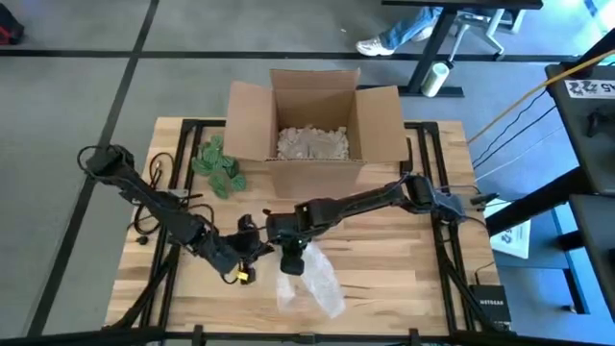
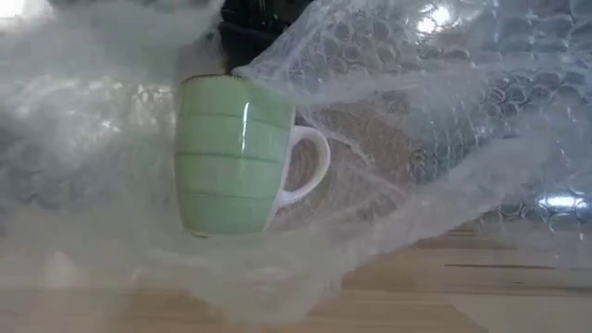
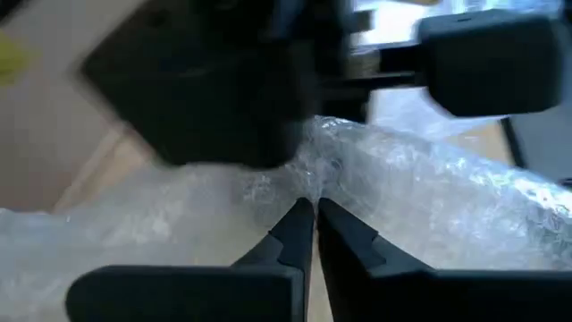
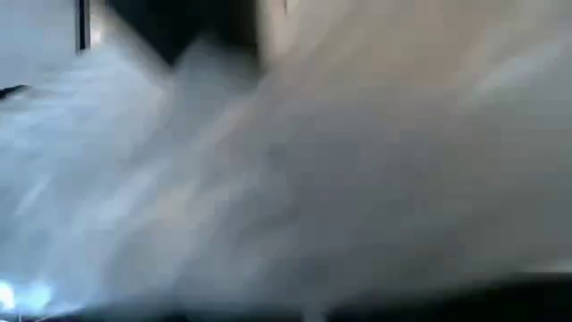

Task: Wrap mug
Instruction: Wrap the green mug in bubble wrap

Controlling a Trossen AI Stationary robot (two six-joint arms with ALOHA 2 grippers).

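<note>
Wooden table (image 1: 384,279) from above: both arms meet near its front middle, over a crumpled sheet of bubble wrap (image 1: 312,281). The left gripper (image 1: 252,252) sits at the wrap's near-left edge; the right gripper (image 1: 291,252) points down onto the top of the sheet. An open cardboard box (image 1: 312,123) of packing filler stands at the back, with a green plastic plant (image 1: 218,165) just beside its left wall.

At table height, a green mug (image 2: 233,154) with a white handle stands upright on the wrap, with wrap (image 2: 435,120) draped around and behind it.

From the left wrist, the fingers (image 3: 295,234) are pressed together, pinching a fold of the wrap (image 3: 429,197).

From the right wrist, only blurred wrap (image 4: 268,179) fills the frame; I cannot tell how those jaws stand.
</note>
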